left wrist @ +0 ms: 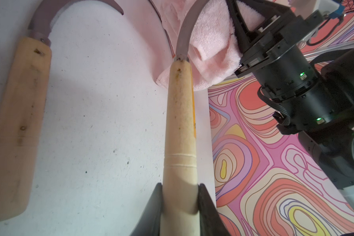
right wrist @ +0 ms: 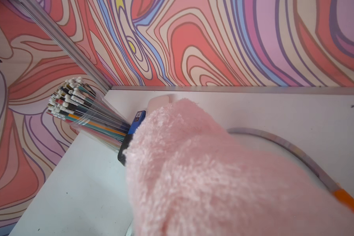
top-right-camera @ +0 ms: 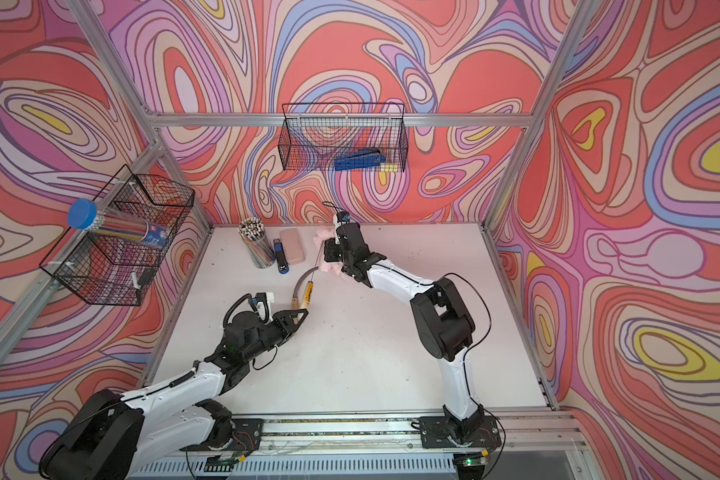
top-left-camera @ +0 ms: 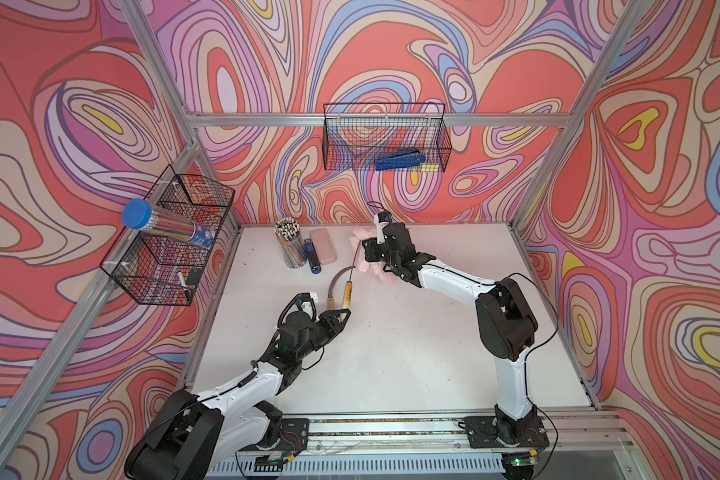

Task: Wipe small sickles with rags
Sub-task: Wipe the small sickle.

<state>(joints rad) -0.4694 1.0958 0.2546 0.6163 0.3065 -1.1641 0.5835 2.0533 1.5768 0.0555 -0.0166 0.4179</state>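
My left gripper (left wrist: 180, 188) is shut on the end of a small sickle's pale wooden handle (left wrist: 180, 126), seen in both top views (top-left-camera: 348, 296) (top-right-camera: 308, 295). Its grey blade (left wrist: 183, 32) curves up into the fluffy pink rag (left wrist: 211, 51). My right gripper (top-left-camera: 368, 255) is shut on the rag (right wrist: 202, 173), which hides its fingers and lies against that blade. A second wooden-handled sickle (left wrist: 18, 122) lies flat on the table just left of the held one (top-left-camera: 333, 291). The held sickle has an orange strip on its handle.
At the back left of the white table (top-left-camera: 391, 353) stand a cup of pencils (top-left-camera: 289, 245), a blue stapler (top-left-camera: 313, 257) and a smooth pink case (top-left-camera: 324, 246). A wire basket (top-left-camera: 171, 237) with a blue-capped tube hangs left. Another basket (top-left-camera: 385, 137) hangs on the back wall.
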